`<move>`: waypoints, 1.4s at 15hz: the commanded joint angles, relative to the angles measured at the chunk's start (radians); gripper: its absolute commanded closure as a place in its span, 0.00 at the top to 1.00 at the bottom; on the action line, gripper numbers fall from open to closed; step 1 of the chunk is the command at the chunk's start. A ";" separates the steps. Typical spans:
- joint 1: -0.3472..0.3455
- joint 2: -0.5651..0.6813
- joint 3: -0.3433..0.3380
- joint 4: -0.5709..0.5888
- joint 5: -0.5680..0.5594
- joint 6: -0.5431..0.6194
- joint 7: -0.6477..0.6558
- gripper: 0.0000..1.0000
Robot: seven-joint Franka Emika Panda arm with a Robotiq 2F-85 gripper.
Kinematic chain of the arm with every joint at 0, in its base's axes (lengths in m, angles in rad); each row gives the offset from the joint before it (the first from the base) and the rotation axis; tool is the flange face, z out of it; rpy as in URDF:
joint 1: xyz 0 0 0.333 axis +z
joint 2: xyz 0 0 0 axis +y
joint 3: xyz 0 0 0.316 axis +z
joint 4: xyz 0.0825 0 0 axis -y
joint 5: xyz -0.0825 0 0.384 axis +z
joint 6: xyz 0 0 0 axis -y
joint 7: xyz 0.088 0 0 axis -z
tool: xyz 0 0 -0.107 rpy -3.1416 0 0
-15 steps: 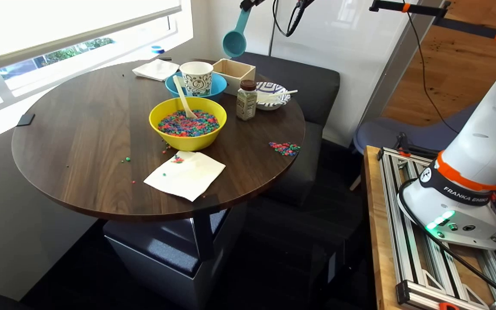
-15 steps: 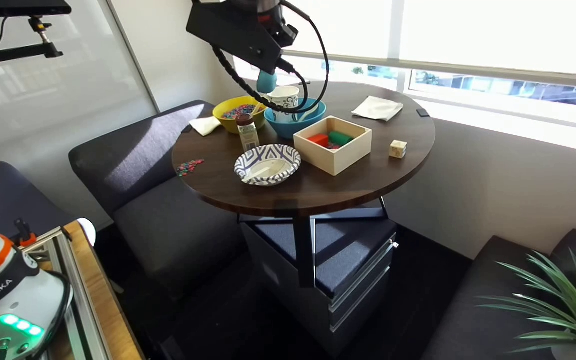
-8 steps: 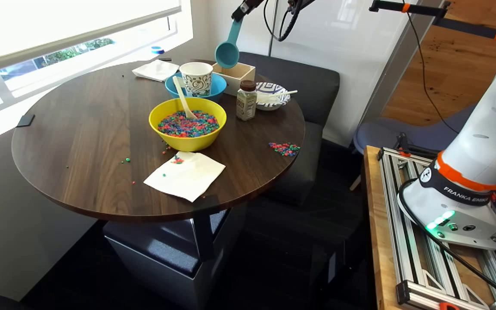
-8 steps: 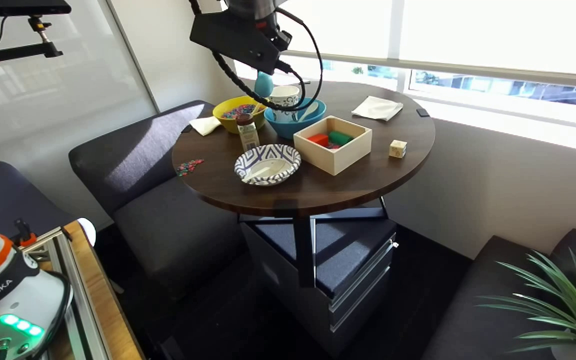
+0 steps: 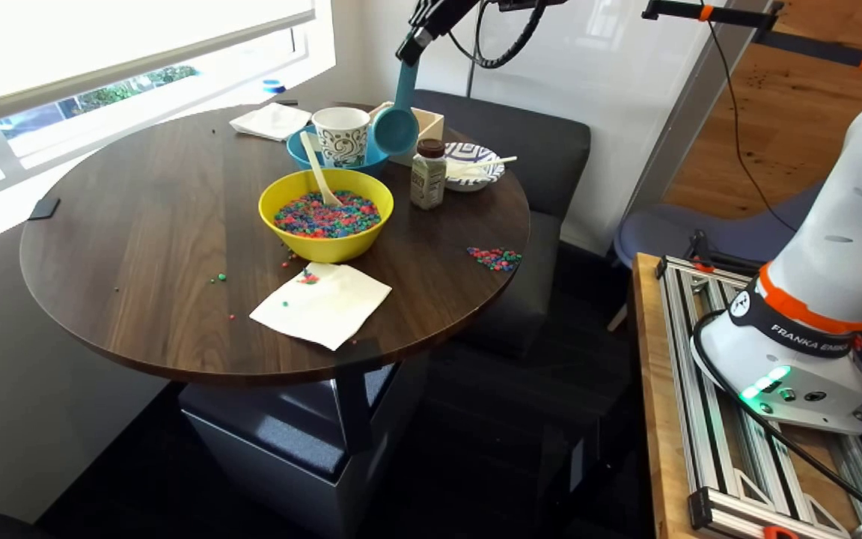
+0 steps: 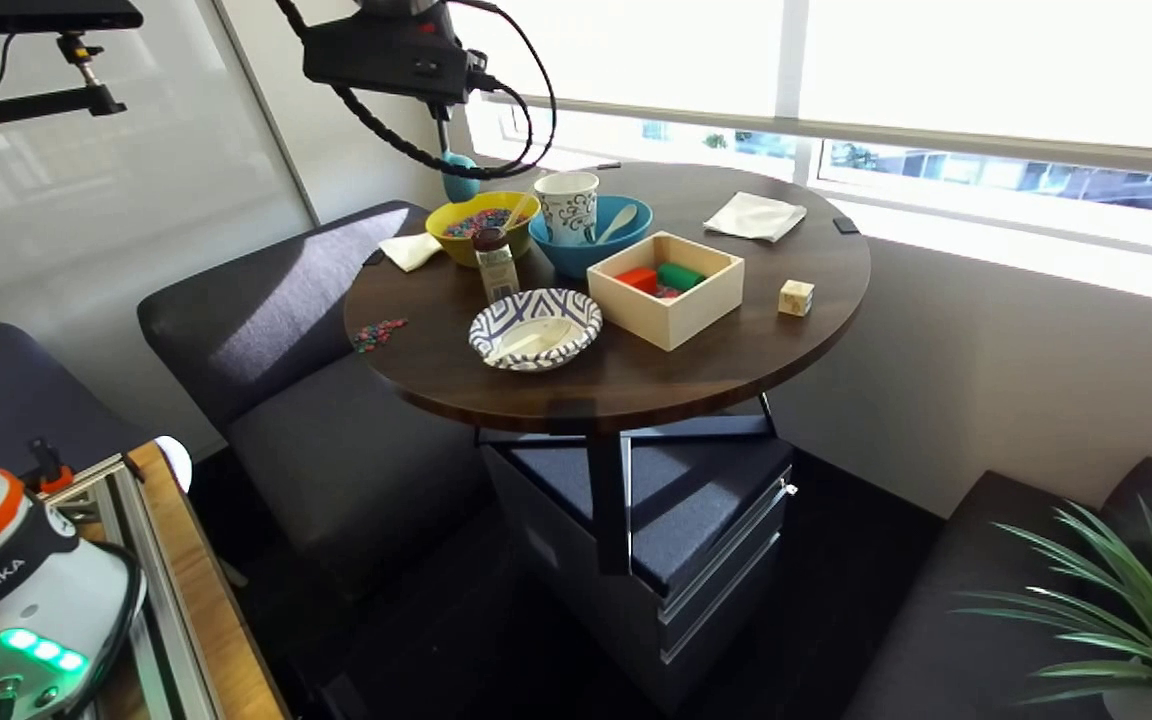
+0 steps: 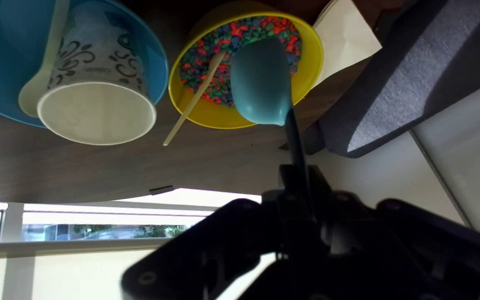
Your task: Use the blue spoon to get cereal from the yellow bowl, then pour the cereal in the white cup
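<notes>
My gripper is shut on the handle of the blue spoon, which hangs scoop down in the air. In the wrist view the gripper is dark and the spoon's scoop overlaps the yellow bowl. The exterior view shows no cereal in the scoop. The cereal fills the yellow bowl, with a pale spoon leaning in it. The white cup, with a dark swirl pattern, stands in the blue bowl. In an exterior view the spoon is near the yellow bowl's far rim.
A spice jar stands beside the yellow bowl. A patterned dish and a wooden box with red and green blocks are near the blue bowl. A napkin and spilled cereal lie on the round table.
The gripper and spoon have come down. In an exterior view they also moved left, away from the white cup. The things on the table have not moved.
</notes>
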 commanded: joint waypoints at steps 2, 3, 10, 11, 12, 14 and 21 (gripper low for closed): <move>0.072 -0.006 0.010 -0.033 -0.011 0.081 -0.011 0.09; 0.089 -0.002 0.021 -0.042 -0.011 0.104 -0.015 0.09; 0.172 0.068 0.064 -0.060 0.158 0.458 -0.172 0.02; 0.186 0.087 0.074 -0.057 0.170 0.502 -0.187 0.02; 0.191 0.105 0.088 -0.057 0.185 0.537 -0.207 0.02; 0.212 0.136 0.104 -0.054 0.200 0.585 -0.230 0.02; 0.253 0.237 0.135 -0.026 0.307 0.624 -0.438 0.02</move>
